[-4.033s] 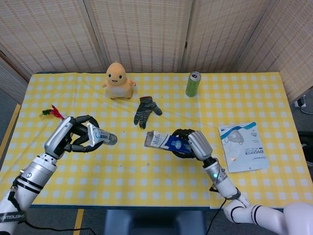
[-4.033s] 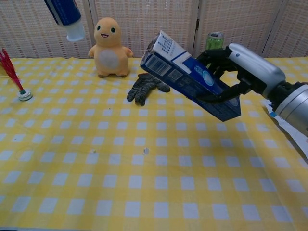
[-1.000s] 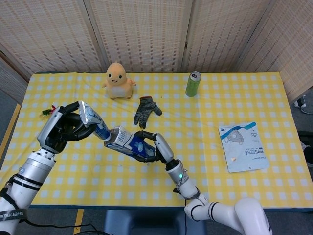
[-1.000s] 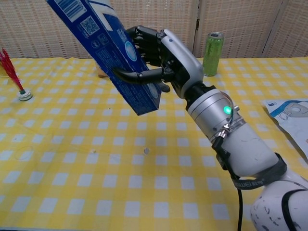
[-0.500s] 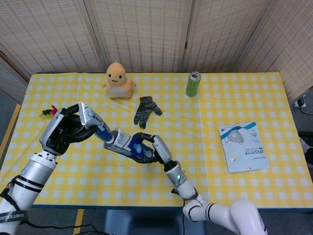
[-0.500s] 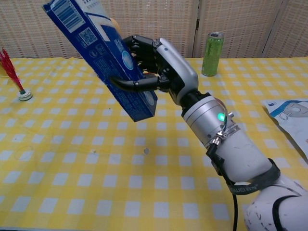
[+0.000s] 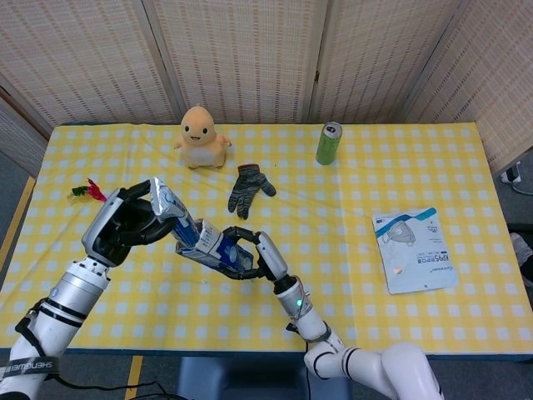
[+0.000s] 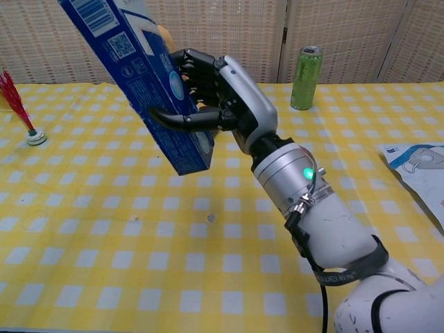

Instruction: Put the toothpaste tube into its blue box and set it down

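My right hand (image 7: 260, 255) (image 8: 220, 94) grips the blue toothpaste box (image 7: 215, 247) (image 8: 135, 66) above the table's left middle, tilted with its open end up and to the left. My left hand (image 7: 125, 223) holds the toothpaste tube (image 7: 172, 212) by its crimped tail. The tube's lower end meets the box's open mouth; how far it is inside is hidden. The chest view shows the box and right hand, with the box's top cut off by the frame edge.
An orange plush toy (image 7: 201, 135) and a grey glove (image 7: 246, 188) lie behind the hands. A green can (image 7: 328, 142) stands at the back. A face-mask packet (image 7: 414, 247) lies at the right. A red feathered shuttlecock (image 7: 88, 191) sits near the left edge.
Both hands have come together since four seconds ago. Over the last second the box shifted slightly left and the tube steepened, its end now at the box's mouth.
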`<state>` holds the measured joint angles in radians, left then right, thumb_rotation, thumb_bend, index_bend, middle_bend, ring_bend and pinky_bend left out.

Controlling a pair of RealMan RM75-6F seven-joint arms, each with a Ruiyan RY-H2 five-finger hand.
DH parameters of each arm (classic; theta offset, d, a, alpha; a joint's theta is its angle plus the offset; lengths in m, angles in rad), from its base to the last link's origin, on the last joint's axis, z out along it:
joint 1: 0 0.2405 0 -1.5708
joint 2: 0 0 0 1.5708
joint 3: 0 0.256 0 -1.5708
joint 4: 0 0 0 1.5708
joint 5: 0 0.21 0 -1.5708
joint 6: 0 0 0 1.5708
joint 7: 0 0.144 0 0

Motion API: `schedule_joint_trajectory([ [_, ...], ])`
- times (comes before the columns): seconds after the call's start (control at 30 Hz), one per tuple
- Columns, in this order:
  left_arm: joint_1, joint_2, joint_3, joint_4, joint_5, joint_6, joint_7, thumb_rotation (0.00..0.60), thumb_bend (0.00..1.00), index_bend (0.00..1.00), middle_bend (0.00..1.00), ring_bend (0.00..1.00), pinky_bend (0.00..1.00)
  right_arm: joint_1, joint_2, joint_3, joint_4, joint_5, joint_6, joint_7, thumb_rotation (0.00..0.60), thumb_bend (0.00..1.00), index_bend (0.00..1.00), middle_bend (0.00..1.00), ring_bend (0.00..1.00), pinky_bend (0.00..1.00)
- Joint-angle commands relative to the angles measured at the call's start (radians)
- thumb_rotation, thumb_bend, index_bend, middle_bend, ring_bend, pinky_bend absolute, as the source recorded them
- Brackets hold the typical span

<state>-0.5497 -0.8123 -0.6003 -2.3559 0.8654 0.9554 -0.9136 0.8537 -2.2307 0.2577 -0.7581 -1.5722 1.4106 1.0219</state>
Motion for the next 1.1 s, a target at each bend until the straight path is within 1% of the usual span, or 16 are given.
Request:
schedule_joint_trajectory([
  [0.03,-0.009,-0.011,0.003,0.0,-0.013,0.007,0.015,0.6,0.41,0.78,1.0,1.0,1.0,0.006,-0.009,0.006,0.009,0.001,0.008,0.016,0.6,0.27,0.5,0.45,0.48,0.49],
  [0.23,-0.008,-0.028,0.008,0.0,-0.021,0.025,0.037,0.6,0.42,0.78,1.0,1.0,1.0,0.005,-0.009,0.01,0.007,-0.002,0.031,0.052,0.6,0.27,0.5,0.45,0.48,0.49],
  [0.4,0.008,-0.059,0.026,0.0,0.004,0.051,0.049,0.6,0.42,0.78,1.0,1.0,1.0,-0.002,0.015,0.021,-0.031,0.0,0.053,0.062,0.6,0.27,0.5,0.45,0.48,0.49],
  [0.47,0.016,-0.077,0.033,0.0,0.024,0.079,0.064,0.6,0.42,0.78,1.0,1.0,1.0,-0.007,0.027,0.023,-0.051,0.001,0.059,0.063,0.6,0.27,0.5,0.45,0.48,0.49],
  [0.73,0.027,-0.151,0.084,0.0,0.079,0.132,0.133,0.6,0.42,0.78,1.0,1.0,1.0,-0.016,0.064,0.022,-0.112,-0.004,0.069,0.025,0.6,0.27,0.5,0.45,0.48,0.49],
  [0.8,0.021,-0.177,0.098,0.0,0.08,0.148,0.163,0.6,0.42,0.77,1.0,1.0,1.0,-0.019,0.07,0.016,-0.124,-0.006,0.067,0.013,0.6,0.27,0.5,0.45,0.48,0.49],
  [0.97,-0.002,-0.225,0.113,0.0,0.065,0.182,0.243,0.6,0.42,0.77,1.0,1.0,1.0,-0.024,0.08,0.007,-0.141,-0.008,0.06,-0.015,0.6,0.27,0.5,0.45,0.48,0.49],
  [1.07,-0.008,-0.252,0.112,0.0,0.067,0.208,0.273,0.6,0.42,0.72,1.0,1.0,1.0,-0.027,0.085,0.002,-0.15,-0.008,0.054,-0.031,0.6,0.27,0.5,0.45,0.48,0.49],
  [1.1,-0.009,-0.257,0.114,0.0,0.07,0.21,0.279,0.6,0.42,0.68,1.0,1.0,1.0,-0.028,0.087,0.001,-0.152,-0.008,0.053,-0.033,0.6,0.27,0.5,0.45,0.48,0.49],
])
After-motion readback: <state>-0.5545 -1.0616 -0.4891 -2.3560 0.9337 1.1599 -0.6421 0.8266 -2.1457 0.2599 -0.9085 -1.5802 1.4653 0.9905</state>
